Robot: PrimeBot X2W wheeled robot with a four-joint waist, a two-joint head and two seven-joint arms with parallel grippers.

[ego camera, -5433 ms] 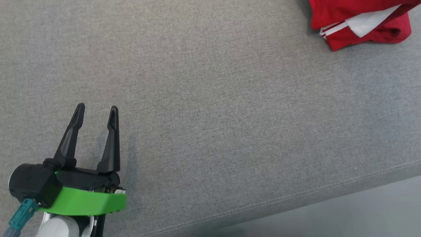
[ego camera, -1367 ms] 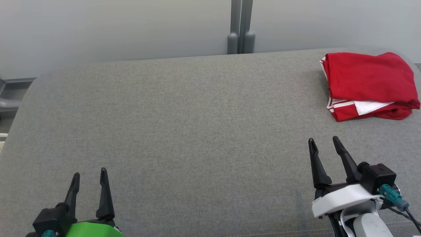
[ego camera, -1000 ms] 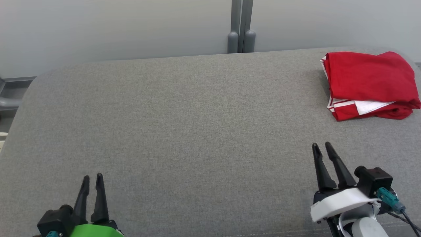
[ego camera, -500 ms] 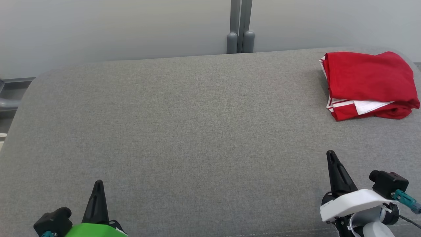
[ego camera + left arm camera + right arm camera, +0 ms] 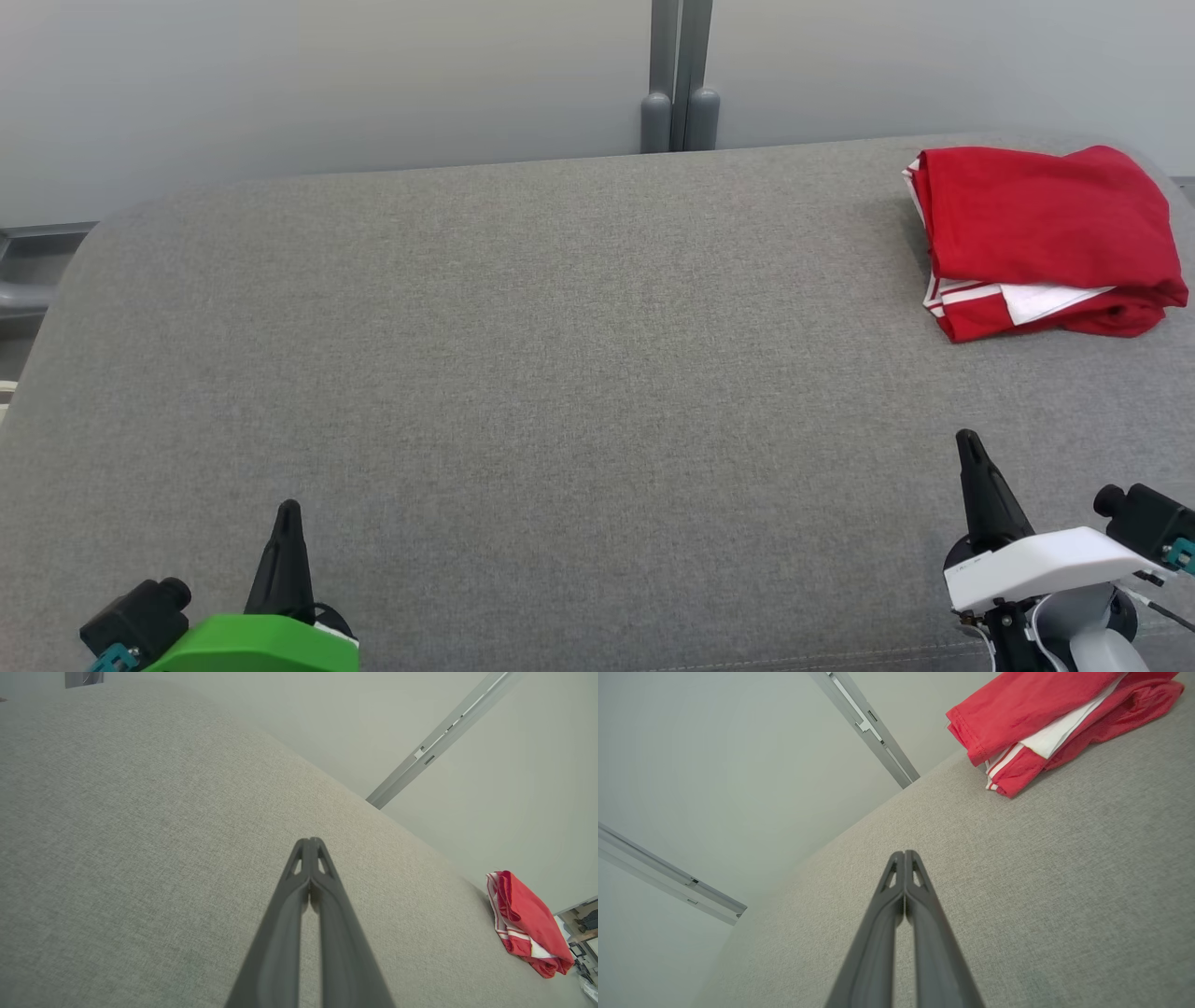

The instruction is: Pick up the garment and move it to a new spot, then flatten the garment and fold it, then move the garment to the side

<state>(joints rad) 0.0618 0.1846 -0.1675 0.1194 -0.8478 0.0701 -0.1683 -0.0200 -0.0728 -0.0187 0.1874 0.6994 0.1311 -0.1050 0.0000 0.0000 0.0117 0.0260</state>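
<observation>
**Both grippers low over the cushion, garment set aside.** The left gripper (image 5: 288, 511) has its jaws pressed together and holds nothing. The right gripper (image 5: 967, 441) is the same, its tips meeting and empty. The garment (image 5: 1041, 233), red with white stripes and a white panel, lies in a loose folded stack ahead of the right gripper and slightly to its outer side, well apart from its tips. From the left gripper it lies ahead and far across to the right. It rests on the grey cushion (image 5: 560, 373), whose rounded far corner lies just beyond the stack as seen from the right gripper. On this layout the fold looks done and the garment already sits at the side, so the task appears at or near its end.

**Likely hazards.**
- **Push-off:** the stack sits near the corner, so a forward sweep of the right gripper could slide it over the edge.
- **Unfolding:** the white panel and striped hem jut out on the side facing the right gripper. A tip catching there would probably drag one layer and undo the fold.
- **Failed regrasp:** with the jaws closed, any further pick needs them opened first. Otherwise the tips would plough into the cloth and rumple it.
- **Snagging:** a dip of either arm could dig its pointed tips into the cushion weave.
</observation>
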